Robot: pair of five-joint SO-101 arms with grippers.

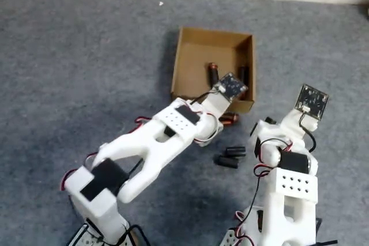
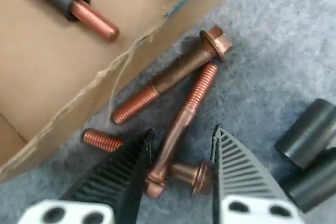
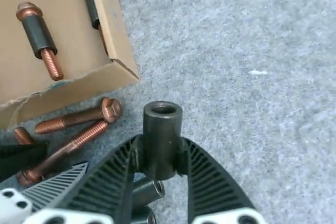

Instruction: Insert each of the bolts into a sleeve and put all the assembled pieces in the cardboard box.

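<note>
Your left gripper (image 2: pixel 183 130) hung low with its black ribbed fingers (image 2: pixel 118 174) spread, one on each side of a long copper-coloured steel bolt (image 2: pixel 189 111) lying on the grey carpet (image 2: pixel 273 35); two more copper bolts (image 2: pixel 173 74) lay close against it, just beside the outer wall of the open brown cardboard box (image 2: pixel 47 82); the box's torn rim bore a small bluish mark (image 2: pixel 176 8) that you could not read. Your right gripper (image 3: pixel 160 142) pinched a dark cylindrical sleeve (image 3: pixel 163 116) upright, bore upward, near the box's corner; two more dark sleeves (image 1: pixel 228 162) lay on the carpet between the arms. Sleeved bolts (image 3: pixel 38 32) lay inside the box. In the high view the carpet ran wide around the box on all sides; the left arm's wrist lay over the box's near wall.
</note>
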